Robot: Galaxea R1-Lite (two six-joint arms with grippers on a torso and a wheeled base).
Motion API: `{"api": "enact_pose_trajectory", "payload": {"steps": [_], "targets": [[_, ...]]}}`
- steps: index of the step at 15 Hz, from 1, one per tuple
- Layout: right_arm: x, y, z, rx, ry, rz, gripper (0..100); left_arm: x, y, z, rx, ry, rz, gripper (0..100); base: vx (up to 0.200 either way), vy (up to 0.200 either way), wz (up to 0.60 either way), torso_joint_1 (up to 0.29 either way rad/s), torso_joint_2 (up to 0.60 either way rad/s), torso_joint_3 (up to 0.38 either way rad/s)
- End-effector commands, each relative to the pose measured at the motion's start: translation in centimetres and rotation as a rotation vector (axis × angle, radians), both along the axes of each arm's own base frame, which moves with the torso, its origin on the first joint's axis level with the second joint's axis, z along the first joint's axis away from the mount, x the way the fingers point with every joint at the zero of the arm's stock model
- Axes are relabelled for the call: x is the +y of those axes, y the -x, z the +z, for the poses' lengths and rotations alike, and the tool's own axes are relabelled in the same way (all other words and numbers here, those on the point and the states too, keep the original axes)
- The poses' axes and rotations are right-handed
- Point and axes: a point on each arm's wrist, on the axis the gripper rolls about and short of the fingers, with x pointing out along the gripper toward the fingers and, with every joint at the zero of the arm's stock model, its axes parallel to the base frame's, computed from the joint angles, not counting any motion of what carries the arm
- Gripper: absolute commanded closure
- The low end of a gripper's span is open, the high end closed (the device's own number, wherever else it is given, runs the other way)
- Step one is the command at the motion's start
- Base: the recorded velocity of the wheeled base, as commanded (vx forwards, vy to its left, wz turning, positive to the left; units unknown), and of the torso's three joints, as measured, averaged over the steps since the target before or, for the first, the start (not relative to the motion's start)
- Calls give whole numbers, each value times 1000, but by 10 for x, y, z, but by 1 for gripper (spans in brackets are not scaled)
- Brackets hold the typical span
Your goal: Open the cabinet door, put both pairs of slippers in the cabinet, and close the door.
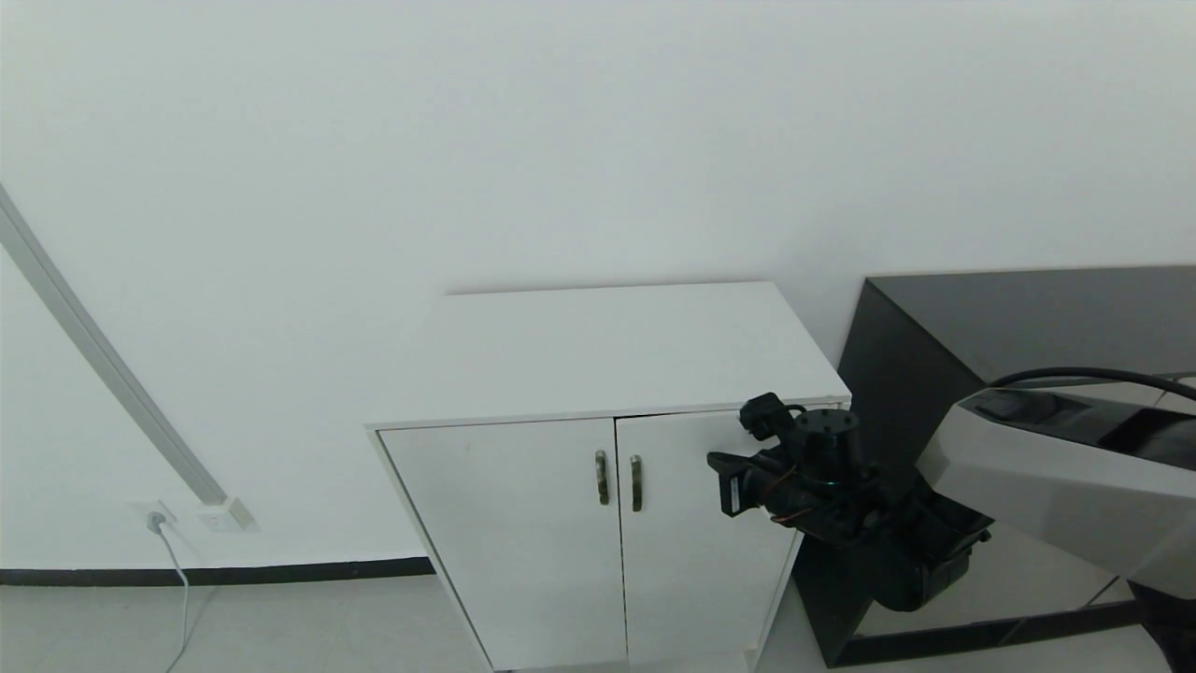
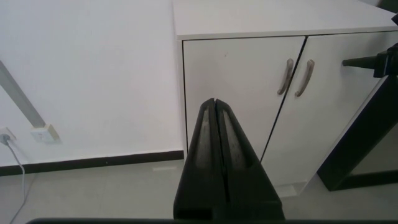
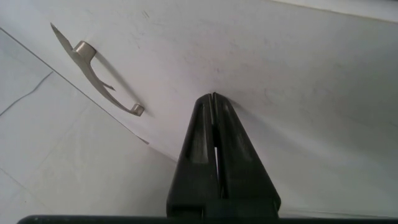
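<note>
Head view: pincer [image 1: 721,464] apparently touching door [image 1: 696,570]

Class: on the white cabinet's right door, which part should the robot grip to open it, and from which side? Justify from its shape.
Probably the handle, mid-length, approached from the front. It is an upright, bowed metal strip at the inner edge of the door and stands off its face, so the right tool can close across it. The tool is shut and must open first.

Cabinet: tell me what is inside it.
Nothing inside shows: both doors of the cabinet are shut, their handles side by side. The shut right claw is close to the right door.
</note>
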Motion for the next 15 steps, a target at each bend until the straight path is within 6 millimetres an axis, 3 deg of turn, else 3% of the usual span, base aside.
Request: {"api": "enact_pose_trajectory", "payload": {"steps": [1,15], "targets": [[1,-1,0,-3,-1,0,100,0,0,0,0,0,0,100,0,0,0,0,0,0],[1,-9,2,-5,-3,-9,100,0,0,0,0,0,0,100,0,0,0,0,0,0]]}}
